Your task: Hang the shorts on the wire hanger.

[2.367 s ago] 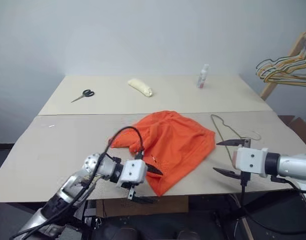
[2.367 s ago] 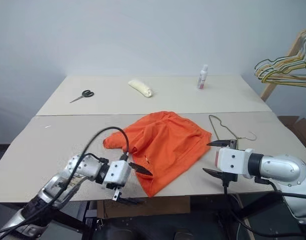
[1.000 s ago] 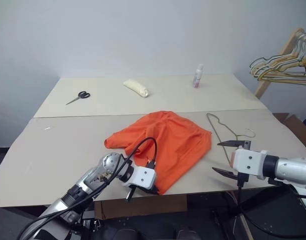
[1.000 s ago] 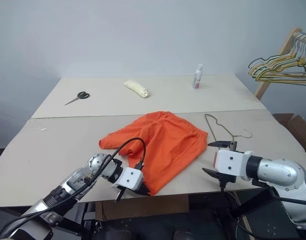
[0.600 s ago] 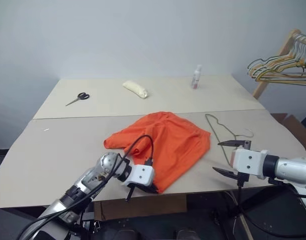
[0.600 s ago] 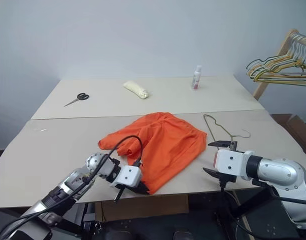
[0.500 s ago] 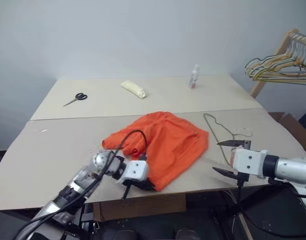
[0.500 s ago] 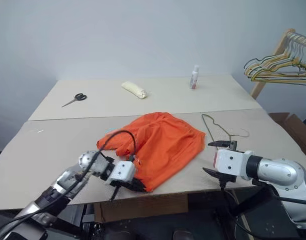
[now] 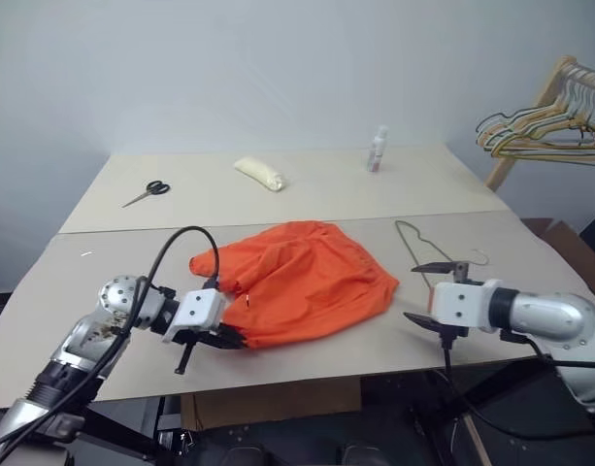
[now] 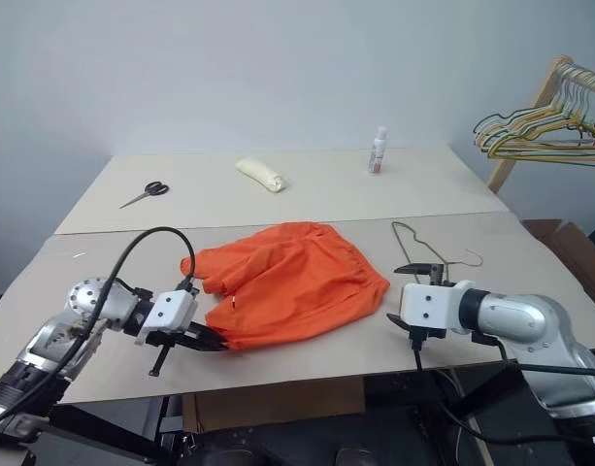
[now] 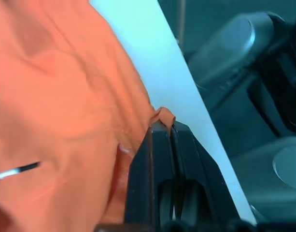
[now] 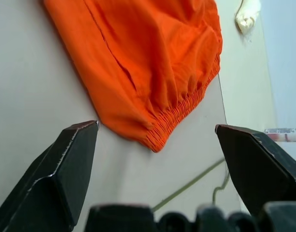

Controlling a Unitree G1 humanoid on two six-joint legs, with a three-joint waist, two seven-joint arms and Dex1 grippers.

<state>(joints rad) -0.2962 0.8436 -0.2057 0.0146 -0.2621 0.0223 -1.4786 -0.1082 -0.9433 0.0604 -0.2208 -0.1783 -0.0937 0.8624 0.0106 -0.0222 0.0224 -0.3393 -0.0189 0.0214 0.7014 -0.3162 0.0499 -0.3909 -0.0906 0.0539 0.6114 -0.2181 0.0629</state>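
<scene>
Shorts (image 9: 297,282), one pair, lie on the near table (image 9: 103,291), long axis running left to right, waistband toward my right. One hanger (image 9: 425,254) lies just right of them, hook to the right. One pair of scissors (image 9: 148,192), one roll (image 9: 258,173) and one bottle (image 9: 377,149) sit on the far table. My left claw (image 9: 231,339) reaches rightward, low and tilted down. My right claw (image 9: 425,292) hovers over the hanger, jaws wide and empty.

Left wrist: fingers (image 11: 160,159) pinched tight on the shorts' edge.

Right wrist: fingers (image 12: 65,164) spread, waistband between them.

The left end effector (image 9: 234,341) hides the shorts' (image 9: 297,282) pinched corner.
</scene>
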